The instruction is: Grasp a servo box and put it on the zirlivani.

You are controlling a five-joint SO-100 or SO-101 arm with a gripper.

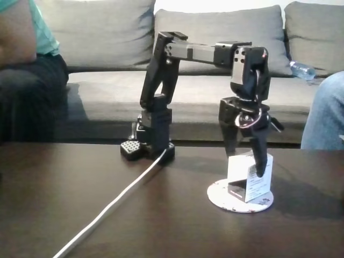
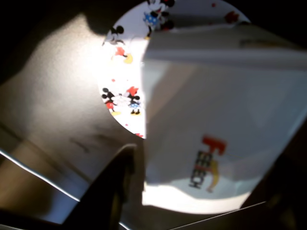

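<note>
One step appears to remain: the servo box [image 1: 250, 177] already stands on the zirlivani [image 1: 240, 196], resting toward the disc's right half in the fixed view, so placement seems accomplished and only withdrawal is judged outstanding. The box's weight is judged to be fully on the disc, and its base looks level with the disc surface. The end effector [image 1: 246, 161] hangs directly above the zirlivani, its two dark fingers pointing down and straddling the box: one finger lies across the box's right front face, the other stands at the box's left rear edge. Contact looks close on both sides, but the fingers are judged to be parted from the box rather than clasping it. In the wrist view the servo box [image 2: 216, 124] covers most of the zirlivani [image 2: 122, 72], whose cartoon-printed white surface shows at the box's left, and a dark finger [image 2: 108, 191] lies just beside the box's lower left corner. The arm reaches from its base, well to the left of the zirlivani on the dark counter [image 1: 80, 215], with the upper link roughly horizontal and the wrist bent straight downward.
</note>
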